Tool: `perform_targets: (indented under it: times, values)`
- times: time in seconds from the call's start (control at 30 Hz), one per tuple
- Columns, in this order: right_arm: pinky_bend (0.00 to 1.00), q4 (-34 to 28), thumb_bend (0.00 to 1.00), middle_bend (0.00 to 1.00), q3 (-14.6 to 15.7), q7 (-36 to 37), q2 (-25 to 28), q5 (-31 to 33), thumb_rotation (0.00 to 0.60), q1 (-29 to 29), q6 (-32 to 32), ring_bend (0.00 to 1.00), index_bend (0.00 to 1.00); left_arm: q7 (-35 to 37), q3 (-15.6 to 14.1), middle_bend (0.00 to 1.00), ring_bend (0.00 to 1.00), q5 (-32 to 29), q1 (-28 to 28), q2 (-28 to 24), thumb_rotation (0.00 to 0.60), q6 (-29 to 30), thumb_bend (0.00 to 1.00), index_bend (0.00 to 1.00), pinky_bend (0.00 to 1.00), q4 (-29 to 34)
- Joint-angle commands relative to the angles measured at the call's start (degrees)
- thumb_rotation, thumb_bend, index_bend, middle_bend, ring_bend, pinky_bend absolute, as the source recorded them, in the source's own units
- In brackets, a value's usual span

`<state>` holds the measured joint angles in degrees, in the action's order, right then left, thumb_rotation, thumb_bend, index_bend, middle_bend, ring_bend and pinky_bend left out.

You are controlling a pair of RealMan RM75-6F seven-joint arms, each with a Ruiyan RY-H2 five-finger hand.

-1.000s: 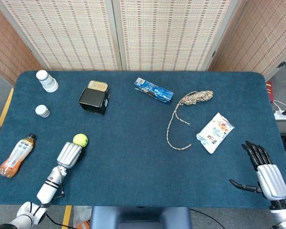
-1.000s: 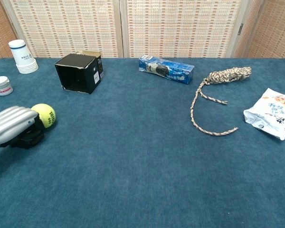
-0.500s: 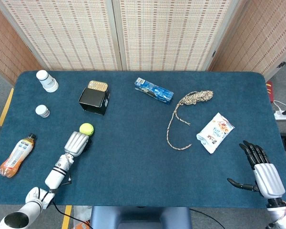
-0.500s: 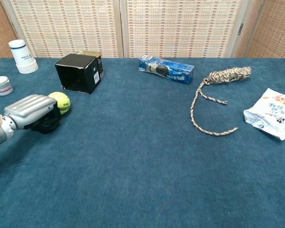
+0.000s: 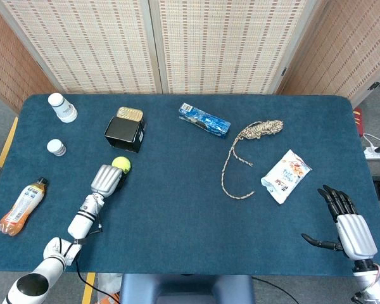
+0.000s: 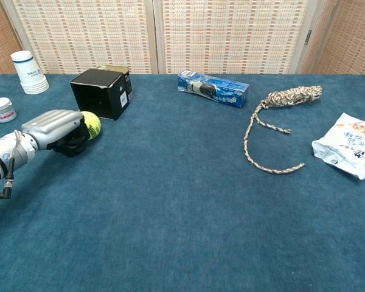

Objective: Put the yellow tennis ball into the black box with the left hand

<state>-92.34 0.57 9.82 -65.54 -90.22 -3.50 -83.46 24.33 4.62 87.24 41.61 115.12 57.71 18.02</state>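
While the left hand [image 5: 107,180] grips the yellow tennis ball [image 5: 121,164] with its fingers curled around it, hand and ball sit just near of the black box [image 5: 125,133], close to its open near side. In the chest view the ball protrudes from the front of the hand, and whether it touches the box cannot be told. The box lies on the far-left part of the table [image 5: 177,209], with a gold-lidded tin [image 5: 130,113] directly behind it.

The right hand [image 5: 348,227] hovers above the near right corner of the table, holding nothing, fingers straight and spread, thumb extended to the left.

The work surface is a dark blue, cloth-covered table with rounded corners. On its left side stand a stack of white paper cups [image 5: 62,107] at the far edge and a small white jar [image 5: 56,147] nearer, with an orange drink bottle [image 5: 22,206] lying near the left edge. A blue biscuit packet [image 5: 204,120] lies at far centre. A braided rope [image 5: 247,152] trails on the right, and a white snack bag [image 5: 285,175] lies to its right.

Behind the table stands a woven folding screen [image 5: 158,44]. A power strip [image 5: 377,152] lies on the grey floor at far right.
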Motion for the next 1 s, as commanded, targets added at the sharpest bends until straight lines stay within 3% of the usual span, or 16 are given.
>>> perform_targets:
  times: [0.03, 0.1, 0.2, 0.3, 0.37, 0.4, 0.5, 0.73, 1.0]
  values:
    - [0.0, -0.1, 0.0, 0.0, -0.1, -0.2, -0.1, 0.3, 0.545, -0.2, 0.4, 0.0, 0.0, 1.2, 0.2, 1.0, 0.99, -0.2, 0.7, 0.1, 0.6, 0.7, 0.67, 1.0, 1.0, -0.4]
    - [0.0, -0.2, 0.0, 0.0, -0.1, -0.3, -0.1, 0.4, 0.544, -0.2, 0.6, 0.0, 0.0, 1.3, 0.1, 0.98, 0.91, -0.1, 1.1, -0.1, 0.553, 1.0, 0.63, 0.99, 0.97, -0.6]
    - [0.0, -0.2, 0.0, 0.0, -0.1, -0.4, -0.1, 0.4, 0.545, -0.3, 0.7, 0.0, 0.0, 1.9, -0.2, 0.82, 0.71, 0.0, 1.7, -0.7, 0.374, 0.8, 0.56, 0.84, 0.8, -0.5]
    - [0.0, -0.2, 0.0, 0.0, -0.1, -0.3, 0.0, 0.5, 0.544, -0.3, 0.7, 0.0, 0.0, 3.0, -1.3, 0.42, 0.29, 0.4, 2.3, -2.1, 0.228, -3.3, 0.46, 0.41, 0.41, 0.9]
    - [0.0, -0.1, 0.0, 0.0, -0.1, -0.1, 0.0, 0.4, 0.544, -0.2, 0.6, 0.0, 0.0, 2.7, -2.0, 0.17, 0.06, 0.3, 2.8, -3.2, 0.197, -7.2, 0.42, 0.2, 0.17, 2.3]
    - [0.0, -0.1, 0.0, 0.0, -0.1, 0.0, 0.0, 0.4, 0.544, -0.2, 0.5, 0.0, 0.0, 2.4, -1.9, 0.08, 0.02, 0.0, 3.0, -3.5, 0.195, -8.1, 0.41, 0.12, 0.09, 2.8]
    - [0.0, 0.0, 0.0, 0.0, -0.1, 0.3, 0.1, 0.4, 0.544, -0.2, 0.6, 0.0, 0.0, 1.4, -1.1, 0.0, 0.0, -1.1, 3.0, -3.9, 0.191, -8.4, 0.4, 0.01, 0.0, 4.0]
    - [0.0, 0.0, 0.0, 0.0, 0.0, 0.0, -0.1, 0.3, 0.544, -0.4, 0.9, 0.0, 0.0, -0.1, 1.3, 0.0, 0.0, -3.7, 2.9, -4.8, 0.192, -7.8, 0.4, 0.0, 0.0, 4.9]
    - [0.0, -0.2, 0.0, 0.0, 0.0, -0.5, -0.2, 0.2, 0.544, -0.3, 0.8, 0.0, 0.0, -1.8, 1.3, 0.0, 0.0, -4.5, 2.7, -5.9, 0.191, -9.2, 0.4, 0.0, 0.0, 5.9]
